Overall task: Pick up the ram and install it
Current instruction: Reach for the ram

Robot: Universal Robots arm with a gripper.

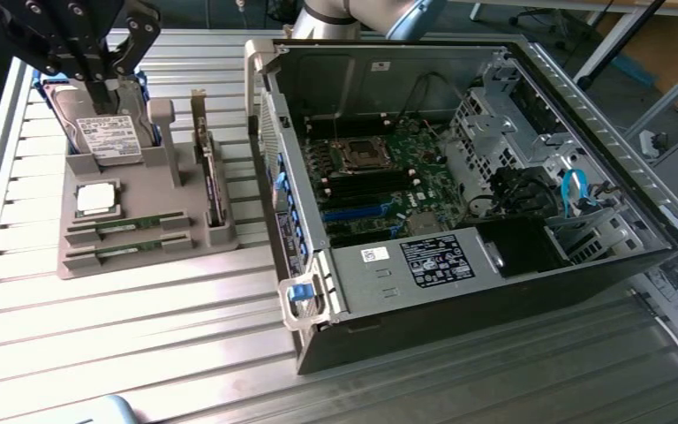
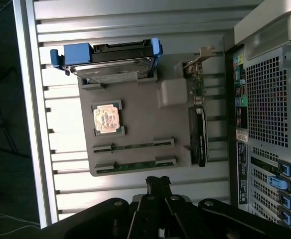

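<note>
You are looking at a gripper point(image 1: 98, 84) whose fingers are pressing together with nothing between them, so it is carrying nothing. In the exterior view it is hanging over the far end of the grey holder point(image 1: 156, 199), above the hard drive point(image 1: 109, 132) in its blue caddy, and it is not touching anything below. In the wrist view the same closed gripper point(image 2: 158, 183) is pointing down toward the holder point(image 2: 145, 117).

The ram is waiting in that holder as two green sticks. Each one is standing on edge in its own long slot, and the two are lying parallel, just beside each other, at the end opposite the hard drive. The first ram stick point(image 1: 127, 223) point(image 2: 133, 146) is sitting next to the square silver processor chip point(image 1: 95, 199). The second ram stick point(image 1: 127, 248) point(image 2: 135, 163) is sitting beside the holder's outer edge. Both are well apart from the gripper.

Along the holder's side toward the exterior view's right, an expansion card point(image 1: 209, 177) is standing upright. Just beyond it the open computer case point(image 1: 374, 309) is lying on its side on the slatted metal table point(image 1: 139, 336), with its motherboard point(image 1: 392, 168) facing up.
</note>
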